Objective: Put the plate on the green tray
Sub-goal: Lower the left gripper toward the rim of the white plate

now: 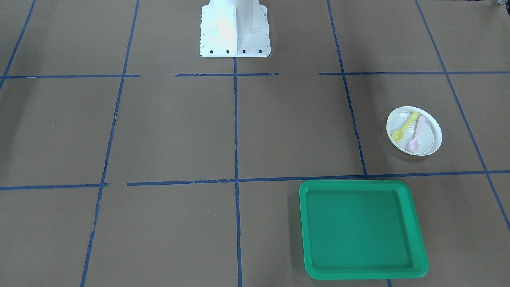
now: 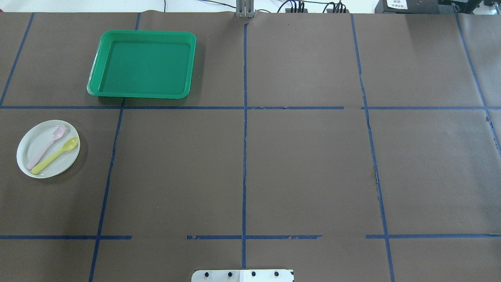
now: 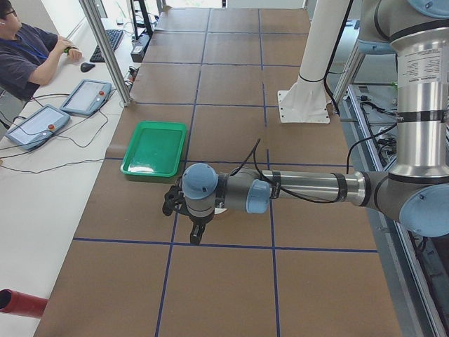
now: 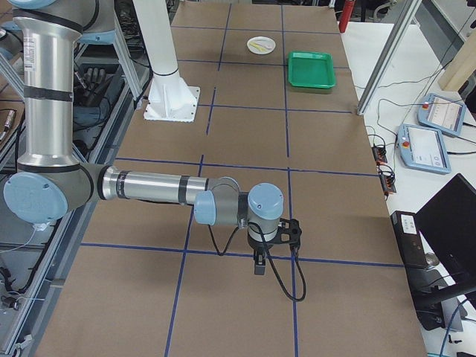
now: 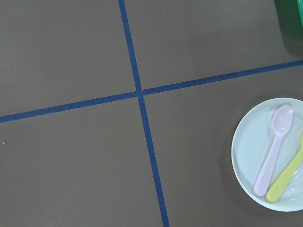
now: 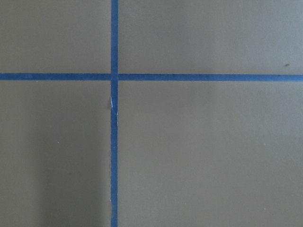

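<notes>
The plate (image 2: 62, 164) is sitting flat on the worktop (image 2: 305, 168) at the robot's left end, in the grid square nearer the robot than the green tray (image 2: 145, 66), apart from the tray and with a blue tape line (image 2: 176, 107) running between them. It is carrying a pink spoon (image 2: 44, 149) and a yellow spoon (image 2: 53, 156), lying side by side and slantwise across its well. It is looking like thin, stiff, glossy plastic, so I am judging it light and rigid but slick. It will probably be skidding on the paper if one finger nudges it first, and the loose spoons will be sliding toward the low side if it tips. The shallow raised rim is offering the only hold. The best spot is seeming to be the bare stretch of rim facing the left end of the worktop, where no spoon end is reaching the edge. One finger should be going inside the rim and one outside, with the plate kept level throughout the carry. The tray is much larger and is holding nothing, so the set-down is asking for little precision beyond clearing its raised rim. The left pincer (image 3: 197, 235) is hanging high over the worktop just beside the plate rather than over it, and its wrist camera is showing the plate at the lower right edge with no fingers in view. I cannot tell how wide it is standing, but it is holding nothing. The right pincer (image 4: 259, 266) is hovering well apart at the worktop's other end, and its opening is likewise not something I can tell.
</notes>
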Controlling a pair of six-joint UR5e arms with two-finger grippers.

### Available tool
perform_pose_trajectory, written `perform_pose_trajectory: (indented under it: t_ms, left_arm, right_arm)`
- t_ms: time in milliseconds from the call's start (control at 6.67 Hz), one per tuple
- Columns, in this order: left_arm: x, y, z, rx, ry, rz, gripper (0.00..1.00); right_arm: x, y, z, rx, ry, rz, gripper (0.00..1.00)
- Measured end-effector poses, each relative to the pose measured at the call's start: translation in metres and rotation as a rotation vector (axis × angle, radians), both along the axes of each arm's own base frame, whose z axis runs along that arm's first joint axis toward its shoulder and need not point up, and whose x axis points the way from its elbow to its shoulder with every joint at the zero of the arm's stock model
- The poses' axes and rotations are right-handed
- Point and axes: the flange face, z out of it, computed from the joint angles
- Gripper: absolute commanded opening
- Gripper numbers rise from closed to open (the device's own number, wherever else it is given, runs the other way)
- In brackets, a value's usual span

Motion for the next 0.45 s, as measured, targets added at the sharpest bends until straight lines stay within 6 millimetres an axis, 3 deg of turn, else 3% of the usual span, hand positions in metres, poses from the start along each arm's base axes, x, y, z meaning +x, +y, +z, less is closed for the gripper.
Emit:
perform_pose_trajectory:
  t_ms: [450]
  left_arm:
    - [0.0007,-0.0014,-0.0064,0.005,0.001,-0.003,1.00]
  right_arm:
    - [-0.0001,0.0000,0.0000,-0.001,-0.001,0.000,1.00]
